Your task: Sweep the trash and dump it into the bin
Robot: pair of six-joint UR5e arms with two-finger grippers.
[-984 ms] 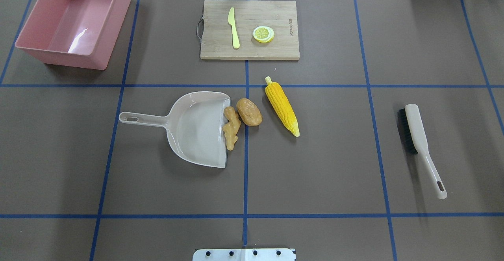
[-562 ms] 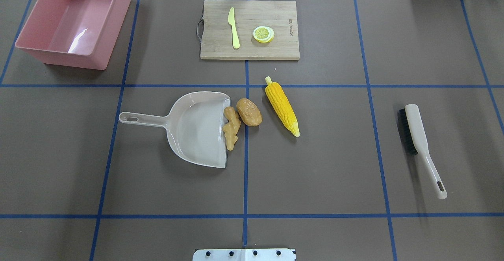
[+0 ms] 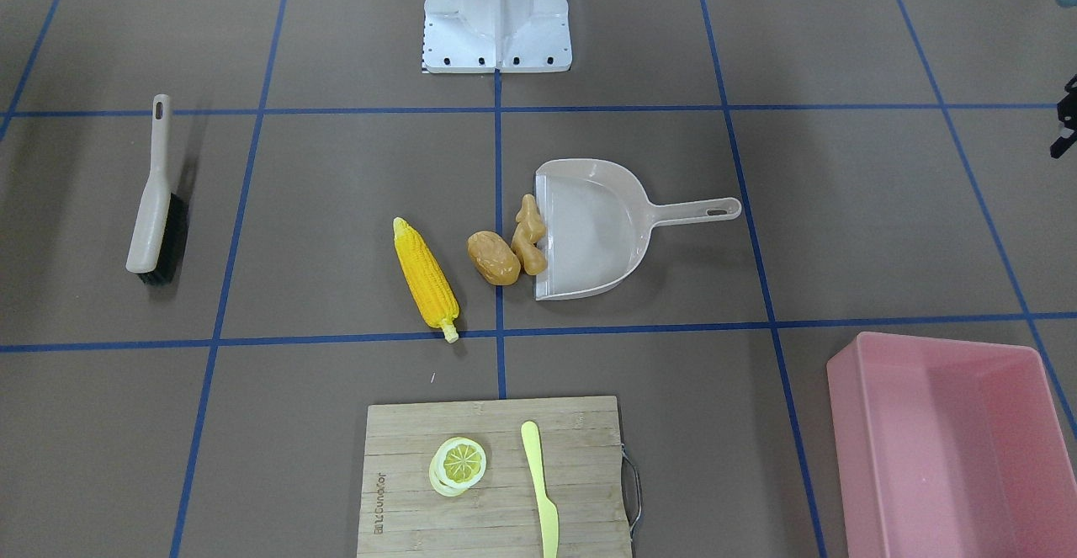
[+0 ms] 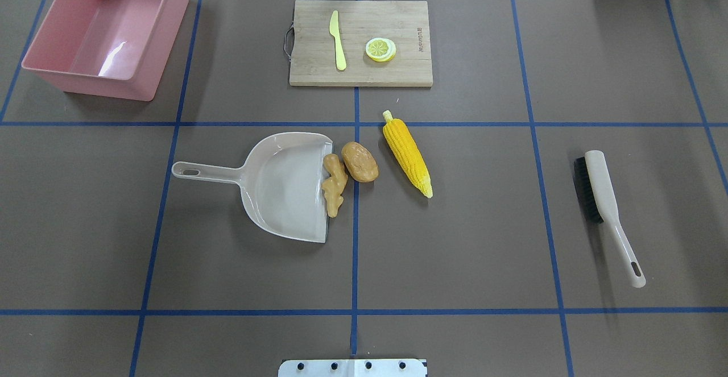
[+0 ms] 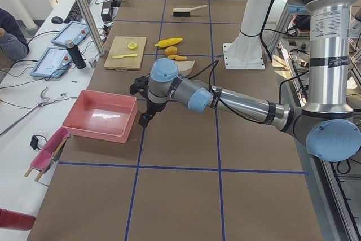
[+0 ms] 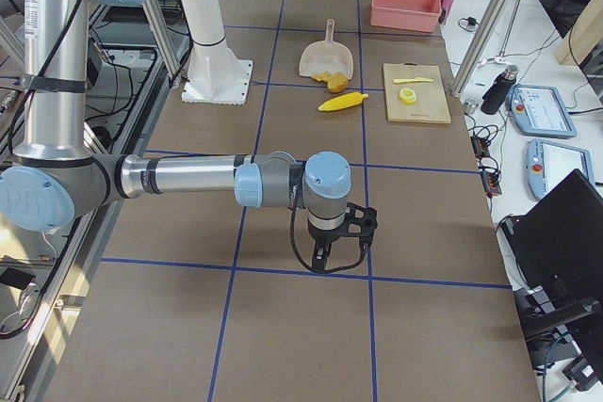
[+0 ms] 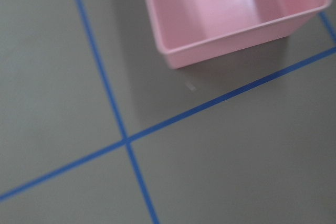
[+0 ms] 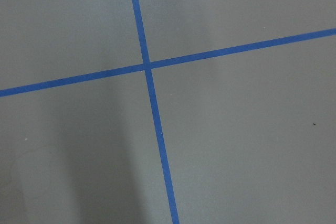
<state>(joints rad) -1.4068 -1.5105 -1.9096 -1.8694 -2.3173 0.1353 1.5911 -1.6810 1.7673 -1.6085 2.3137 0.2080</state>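
Observation:
The yellow corn cob point(image 4: 406, 152), the brown potato-like lump point(image 4: 359, 162) and the tan ginger-like piece point(image 4: 334, 185) lie mid-table. The ginger rests across the open lip of the beige dustpan point(image 4: 278, 189), and the potato touches the ginger. The pink bin point(image 4: 85, 78) stands at the far left corner and looks empty. My left gripper point(image 5: 144, 120) hangs just beside the bin, which fills the top of the left wrist view point(image 7: 226, 45). My right gripper point(image 6: 325, 256) hangs over bare table far to the right. Both are wide open.
A beige hand brush point(image 4: 603, 195) with black bristles lies at the right. A wooden cutting board point(image 4: 398, 70) at the back centre carries a pale knife point(image 4: 338, 41) and a lemon slice point(image 4: 380, 49). The dustpan's handle point(image 4: 199, 172) points left.

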